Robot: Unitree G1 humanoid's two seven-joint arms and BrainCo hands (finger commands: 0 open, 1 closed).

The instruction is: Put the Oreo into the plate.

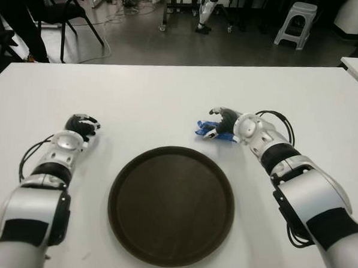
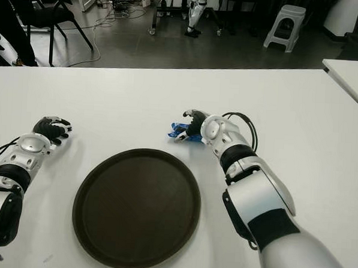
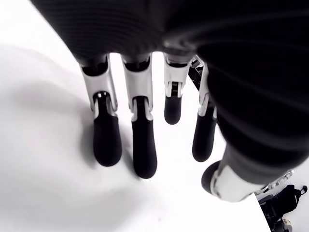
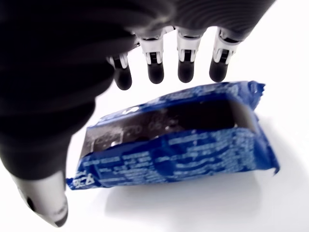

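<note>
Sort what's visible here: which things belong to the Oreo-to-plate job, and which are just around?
Job:
- Oreo pack, blue, on the white table, not yet gripped
- plate, dark, round, nothing on it
- right hand, fingers spread over the pack

Just around:
- left hand, idle, left of the plate
- stool
- chair on the floor beyond

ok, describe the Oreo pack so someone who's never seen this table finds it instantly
On the white table, find the big round dark plate near the front edge. Just past its far rim, toward the robot's right, the right hand hangs open over a small pack lying flat on the table: the Oreo. It is the only blue thing there, a crinkled wrapper with white print.
</note>
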